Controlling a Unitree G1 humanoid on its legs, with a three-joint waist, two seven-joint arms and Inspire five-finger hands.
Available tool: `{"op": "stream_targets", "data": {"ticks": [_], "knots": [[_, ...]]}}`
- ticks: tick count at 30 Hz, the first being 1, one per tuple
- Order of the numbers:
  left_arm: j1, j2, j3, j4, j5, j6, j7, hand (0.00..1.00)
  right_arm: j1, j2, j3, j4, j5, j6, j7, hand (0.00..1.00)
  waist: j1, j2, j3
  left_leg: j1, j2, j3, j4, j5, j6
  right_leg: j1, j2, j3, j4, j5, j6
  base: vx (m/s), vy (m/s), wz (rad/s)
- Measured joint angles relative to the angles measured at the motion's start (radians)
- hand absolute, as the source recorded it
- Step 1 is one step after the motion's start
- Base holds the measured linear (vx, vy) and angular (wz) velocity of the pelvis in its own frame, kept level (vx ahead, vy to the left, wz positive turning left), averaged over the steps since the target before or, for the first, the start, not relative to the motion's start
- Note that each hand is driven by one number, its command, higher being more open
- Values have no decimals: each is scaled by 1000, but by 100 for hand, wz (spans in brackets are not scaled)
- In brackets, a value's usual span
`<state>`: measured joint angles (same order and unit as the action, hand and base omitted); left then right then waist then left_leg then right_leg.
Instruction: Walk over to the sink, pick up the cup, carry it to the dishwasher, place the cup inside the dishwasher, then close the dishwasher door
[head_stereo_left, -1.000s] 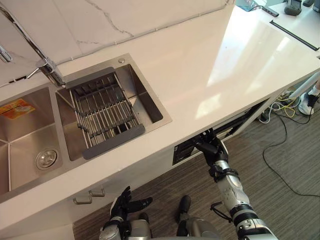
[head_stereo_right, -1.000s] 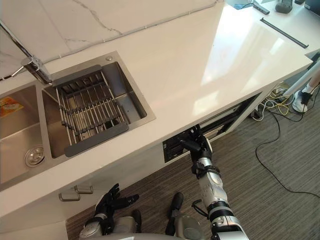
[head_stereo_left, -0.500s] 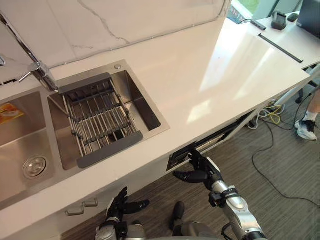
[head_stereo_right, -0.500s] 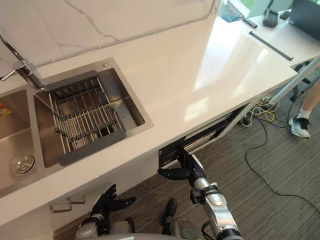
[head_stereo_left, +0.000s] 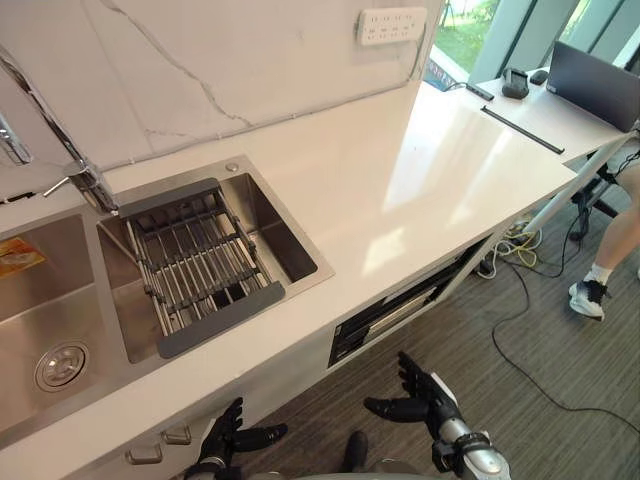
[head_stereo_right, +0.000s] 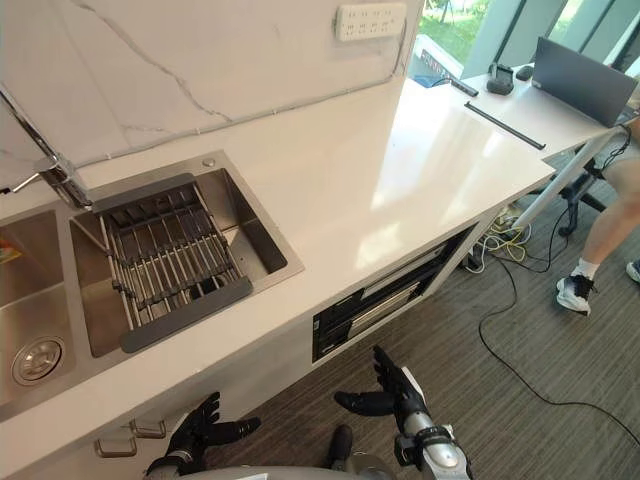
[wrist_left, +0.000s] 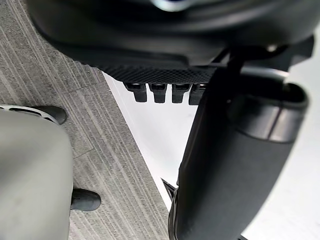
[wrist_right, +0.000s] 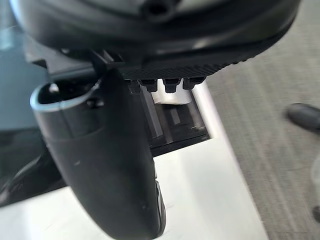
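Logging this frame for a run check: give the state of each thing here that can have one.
dishwasher door: raised, near shut; a dark slot shows under the counter.
drain rack: seated across the right sink basin.
laptop: lid up.
left hand: open, holding nothing.
right hand: open, clear of the door.

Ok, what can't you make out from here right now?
- Inside of the dishwasher, and any cup in it: eye views, hidden under the countertop.
- Part of the dishwasher front: right wrist view, covered by the right hand thumb.
- The left sink basin: cut off at the left eye view's edge.
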<state>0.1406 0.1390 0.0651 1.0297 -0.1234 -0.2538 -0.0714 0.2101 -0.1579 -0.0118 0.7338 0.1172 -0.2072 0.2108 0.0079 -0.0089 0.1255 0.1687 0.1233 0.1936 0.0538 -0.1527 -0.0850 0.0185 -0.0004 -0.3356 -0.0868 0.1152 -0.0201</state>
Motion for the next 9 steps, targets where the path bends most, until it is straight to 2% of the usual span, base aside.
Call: {"op": "stream_targets", "data": {"ticks": [4,9], "knots": [[10,0,8,1,-1,-8,1,100,-1,3,-96,132,-1,-29,-35,100,-1,2,-8,2,-4,-12,-10,0,3,-1,-5,-7,-4,-2,7,-54,35,6],[36,-2,26,1,-16,-15,5,100,9,0,-164,166,-1,-68,-50,100,-10,2,-8,-4,-5,-24,-13,-2,5,-3,-7,-15,-5,-3,5,-26,26,5]]}}
